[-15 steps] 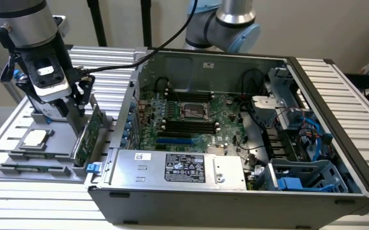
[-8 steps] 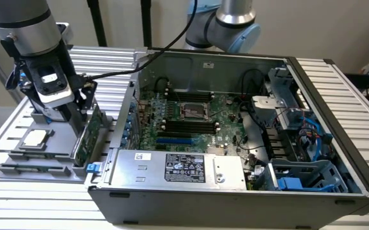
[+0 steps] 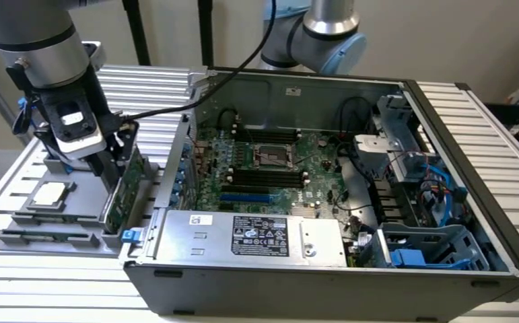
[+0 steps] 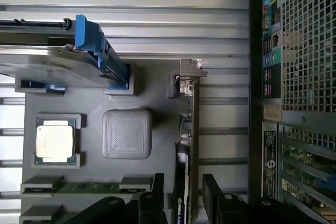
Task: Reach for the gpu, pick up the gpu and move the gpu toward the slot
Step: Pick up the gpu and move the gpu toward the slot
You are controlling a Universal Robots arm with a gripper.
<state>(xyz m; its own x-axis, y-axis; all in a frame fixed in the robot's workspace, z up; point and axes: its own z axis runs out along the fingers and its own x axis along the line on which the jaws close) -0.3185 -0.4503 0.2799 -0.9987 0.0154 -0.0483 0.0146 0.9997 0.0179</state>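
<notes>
Our hand (image 4: 182, 179) is open, one finger on each side of the gpu (image 4: 192, 119). The gpu stands on edge at the tray's (image 4: 163, 129) edge nearest the computer case (image 4: 294, 51). We should line up square and close gently.

Gripper (image 4: 185, 203) is hovering over the grey tray (image 4: 157, 90), its two dark fingers (image 4: 157, 195) standing apart and straddling the gpu (image 4: 192, 140). The card is standing edge-on along the tray's side nearest the computer case (image 4: 299, 77), with its silver bracket (image 4: 191, 72) at the end away from the fingers. Also sitting in the tray are a square processor chip (image 4: 54, 140), a textured square pad (image 4: 127, 133), memory sticks (image 4: 89, 187) and a hard drive (image 4: 47, 64) with blue clips (image 4: 93, 43).
</notes>
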